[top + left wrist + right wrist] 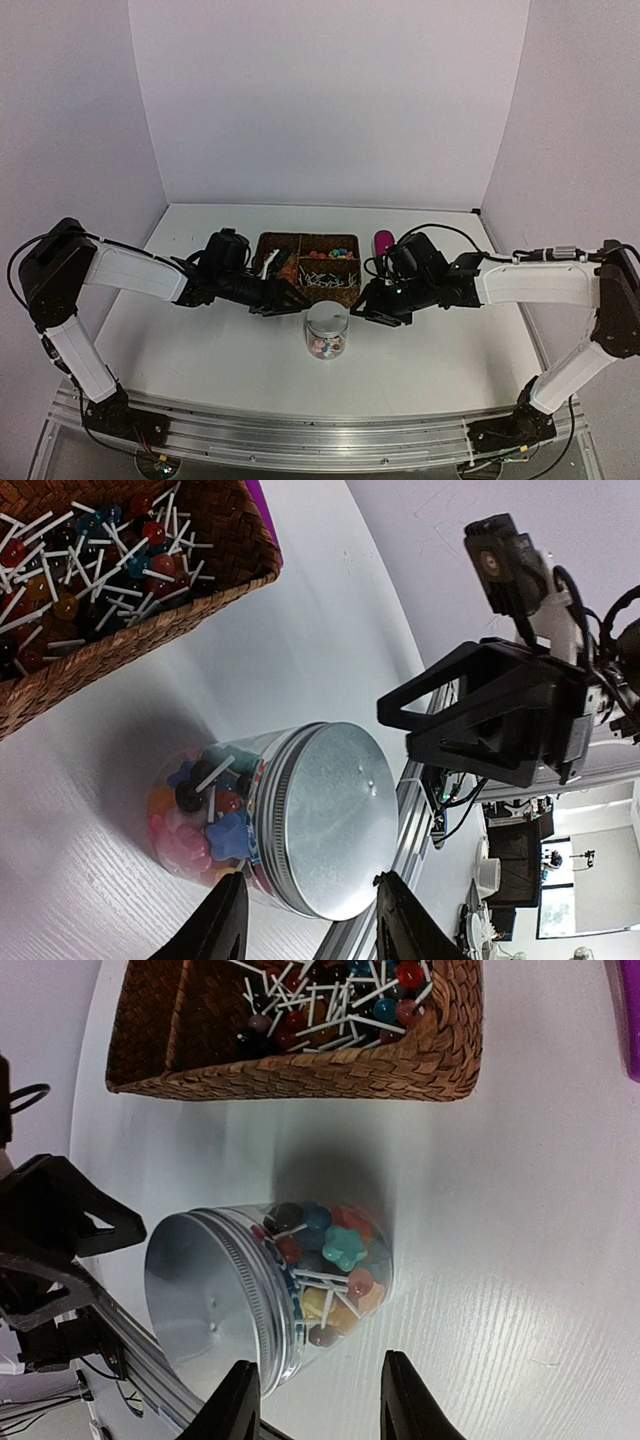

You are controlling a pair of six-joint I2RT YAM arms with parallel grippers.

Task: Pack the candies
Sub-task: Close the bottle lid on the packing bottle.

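A clear jar (pixel 327 332) with a silver screw lid (pixel 325 820) shut on it stands in front of the basket, full of mixed candies (pixel 340 1260) in pink, blue, yellow and red. More candies on white sticks (pixel 90 550) fill a compartment of the woven basket (pixel 290 242). My left gripper (pixel 285 300) hovers up and left of the jar, its fingers (pixel 225 925) apart with nothing held. My right gripper (pixel 370 308) sits up and right of the jar, its fingers (pixel 405 1400) apart and empty. In both wrist views the jar lies just beyond the fingertips.
A magenta scoop (pixel 383 243) lies to the right of the basket, and its edge shows in the right wrist view (pixel 628 1020). The table's near edge carries an aluminium rail (pixel 320 440). White walls close in the back and both sides.
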